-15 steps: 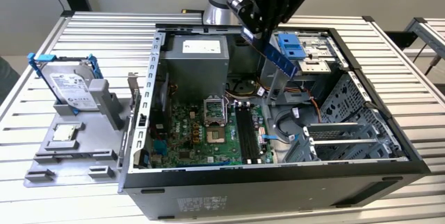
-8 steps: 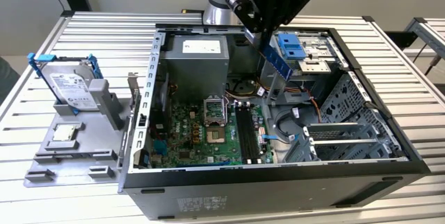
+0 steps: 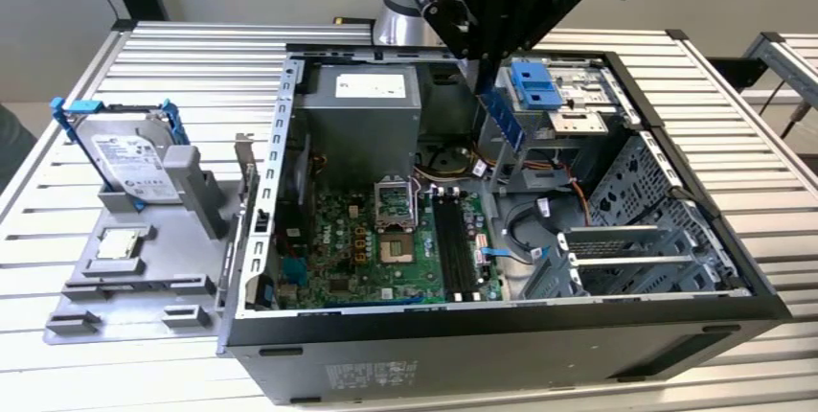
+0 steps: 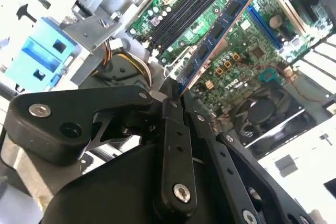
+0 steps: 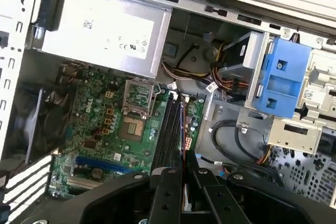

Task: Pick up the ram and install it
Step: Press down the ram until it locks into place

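Second wrist view: claw (image 4: 176, 95) clamped on thin blue ram (image 4: 215, 35) (dark chips, edge-on).

RAM stick (image 4: 215, 35) is held in gripper (image 3: 496, 86), above open PC case (image 3: 715, 240); motherboard (image 3: 371, 240) w/ RAM slots (image 3: 454, 240) is seen below it; holder tray (image 3: 141, 268) well off, outside case

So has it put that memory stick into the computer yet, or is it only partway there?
Partway. The pick-up looks done: the black gripper is shut on the blue RAM stick, holding it above the open computer case. The black memory slots on the green motherboard look empty, so seating it is left.
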{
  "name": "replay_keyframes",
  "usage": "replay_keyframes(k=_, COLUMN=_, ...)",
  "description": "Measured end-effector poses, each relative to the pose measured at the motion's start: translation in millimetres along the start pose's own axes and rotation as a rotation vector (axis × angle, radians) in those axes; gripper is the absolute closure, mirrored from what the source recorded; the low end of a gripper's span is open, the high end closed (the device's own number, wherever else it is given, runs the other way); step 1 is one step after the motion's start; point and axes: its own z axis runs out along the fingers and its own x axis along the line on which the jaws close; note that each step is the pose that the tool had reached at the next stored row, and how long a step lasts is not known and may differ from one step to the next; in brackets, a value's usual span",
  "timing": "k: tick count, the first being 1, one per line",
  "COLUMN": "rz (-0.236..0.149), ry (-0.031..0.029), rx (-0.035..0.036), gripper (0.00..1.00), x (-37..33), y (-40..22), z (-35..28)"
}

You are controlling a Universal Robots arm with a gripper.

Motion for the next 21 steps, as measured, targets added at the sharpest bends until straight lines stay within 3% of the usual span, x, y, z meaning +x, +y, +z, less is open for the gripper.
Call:
replay_keyframes(k=16, rz=0.278, ry=-0.0061, rx=0.0106, gripper=1.00, x=0.1, y=-0.1, z=2.3)
replay_keyframes(k=19, rz=0.282, ry=-0.0061, rx=0.0109, gripper=1.00, x=0.0, y=-0.1, z=2.4)
replay_keyframes(k=21, rz=0.282, ry=-0.0059, rx=0.0107, gripper=1.00, x=-5.8, y=-1.1, z=3.5)
